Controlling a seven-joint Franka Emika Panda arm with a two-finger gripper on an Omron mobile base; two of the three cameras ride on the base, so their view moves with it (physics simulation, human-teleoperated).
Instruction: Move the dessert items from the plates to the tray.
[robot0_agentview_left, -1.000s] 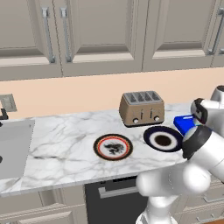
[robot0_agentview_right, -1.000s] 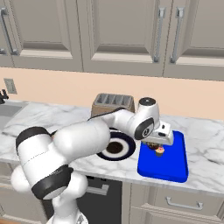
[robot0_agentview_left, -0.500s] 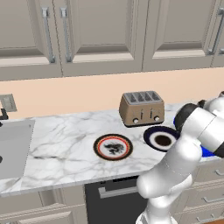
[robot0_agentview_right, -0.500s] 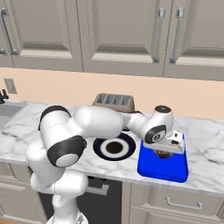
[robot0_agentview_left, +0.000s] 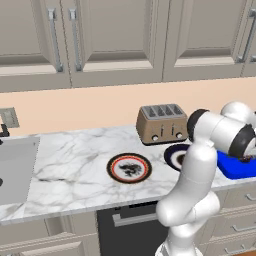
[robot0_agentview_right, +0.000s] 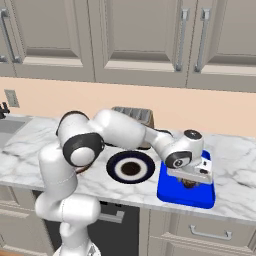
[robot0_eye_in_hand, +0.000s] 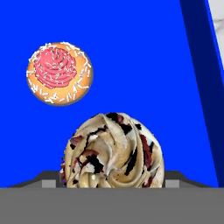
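My gripper (robot0_agentview_right: 190, 180) hangs low over the bright blue tray (robot0_agentview_right: 170, 191), shut on the chocolate pastry (robot0_agentview_right: 188, 184). In the hand view the pastry (robot0_eye_in_hand: 113, 153), a swirl of cream and brown, sits between my fingertips just above the tray floor (robot0_eye_in_hand: 131, 35). The pink-frosted cupcake (robot0_eye_in_hand: 59, 72) stands upright on the tray beside it. The navy plate (robot0_agentview_right: 114, 167) with a thin white ring lies left of the tray. Further left on the counter is the plate with the red-and-black rim (robot0_agentview_left: 129, 167). Whether the pastry touches the tray I cannot tell.
A beige four-slot toaster (robot0_agentview_left: 161, 123) stands behind the plates against the wall. A sink (robot0_agentview_left: 15, 170) is set into the counter's far left. My own arm (robot0_agentview_left: 200, 165) bends across the front of the navy plate (robot0_agentview_left: 172, 156). Closed cabinets hang above.
My arm has stayed over the tray, carrying the pastry with it, and has come lower.
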